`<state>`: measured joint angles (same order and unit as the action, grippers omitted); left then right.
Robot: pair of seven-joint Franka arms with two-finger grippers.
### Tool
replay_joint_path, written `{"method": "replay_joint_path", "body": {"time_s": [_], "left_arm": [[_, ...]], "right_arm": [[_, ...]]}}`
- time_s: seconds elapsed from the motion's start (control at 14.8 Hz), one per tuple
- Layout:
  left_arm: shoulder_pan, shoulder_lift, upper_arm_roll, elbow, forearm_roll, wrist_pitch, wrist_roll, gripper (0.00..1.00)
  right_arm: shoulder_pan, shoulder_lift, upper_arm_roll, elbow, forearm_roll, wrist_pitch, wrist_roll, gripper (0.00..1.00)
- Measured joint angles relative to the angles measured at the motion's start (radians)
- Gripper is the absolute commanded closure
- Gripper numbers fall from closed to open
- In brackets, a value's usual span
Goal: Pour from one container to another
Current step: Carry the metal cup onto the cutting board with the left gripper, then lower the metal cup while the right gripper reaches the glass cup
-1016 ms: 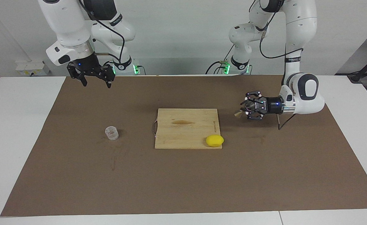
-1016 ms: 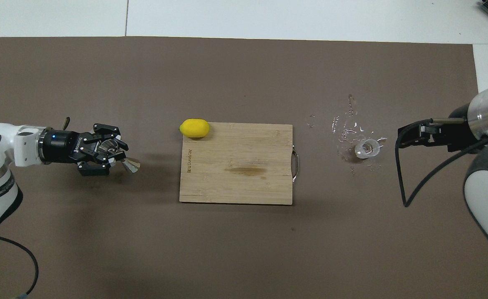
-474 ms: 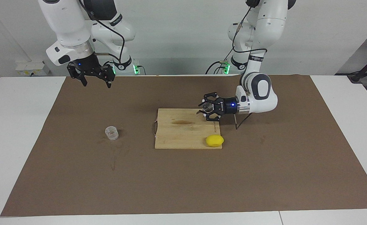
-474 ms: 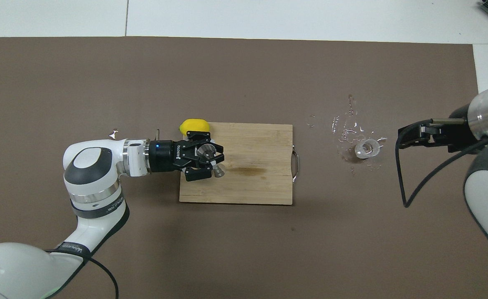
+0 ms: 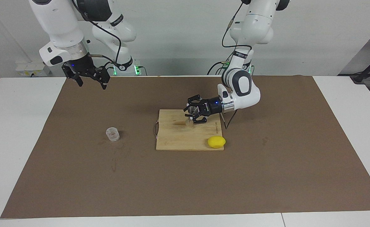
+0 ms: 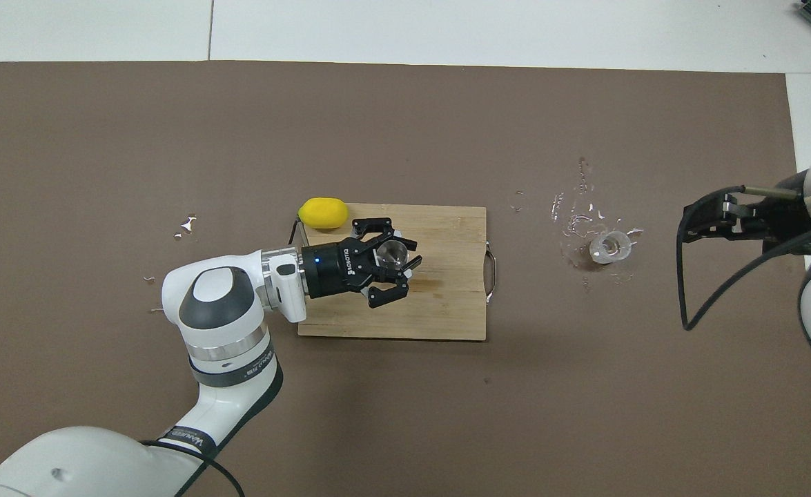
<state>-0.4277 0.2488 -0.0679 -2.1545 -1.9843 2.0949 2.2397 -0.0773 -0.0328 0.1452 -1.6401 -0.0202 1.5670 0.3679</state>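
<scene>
Left hand (image 5: pixel 195 112), pinching the metal jigger (image 6: pixel 393 254) at its waist, hovering level over the cutting board (image 6: pixel 446 304), probably to carry it toward a pour. Clear glass cup (image 5: pixel 112 134) upright on the brown mat (image 5: pixel 266 176), well apart from that hand, ringed by spilled droplets (image 6: pixel 574 214). Right hand (image 5: pixel 88 75) spread wide, raised, waiting over the mat's edge, well above the cup. Lemon (image 5: pixel 216 142) just beside the left hand, at the board's corner, likely unneeded
</scene>
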Motion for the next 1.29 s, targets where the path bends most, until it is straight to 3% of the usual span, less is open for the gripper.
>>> {"method": "replay_joint_path", "body": {"time_s": [0.34, 0.54, 0.88, 1.08, 1.22, 1.29], "left_arm": [[-0.074, 0.002, 0.001, 0.002, -0.071, 0.076, 0.102, 0.73], [-0.105, 0.005, 0.001, 0.002, -0.105, 0.114, 0.132, 0.67], [-0.122, 0.024, 0.002, 0.004, -0.142, 0.135, 0.176, 0.67], [-0.126, 0.029, 0.003, 0.004, -0.142, 0.161, 0.176, 0.65], [-0.128, 0.031, 0.003, 0.005, -0.142, 0.175, 0.179, 0.41], [-0.13, 0.031, 0.003, 0.007, -0.142, 0.185, 0.185, 0.35]], "right_arm": [[-0.051, 0.019, -0.001, -0.009, 0.092, 0.033, 0.347, 0.0], [-0.078, 0.042, -0.001, -0.03, 0.138, 0.104, 0.547, 0.0], [-0.145, 0.094, -0.003, -0.101, 0.267, 0.207, 0.696, 0.0], [-0.199, 0.173, -0.004, -0.122, 0.344, 0.235, 0.706, 0.0], [-0.228, 0.238, -0.005, -0.123, 0.37, 0.264, 0.706, 0.0], [-0.231, 0.267, -0.005, -0.125, 0.378, 0.288, 0.706, 0.0]]}}
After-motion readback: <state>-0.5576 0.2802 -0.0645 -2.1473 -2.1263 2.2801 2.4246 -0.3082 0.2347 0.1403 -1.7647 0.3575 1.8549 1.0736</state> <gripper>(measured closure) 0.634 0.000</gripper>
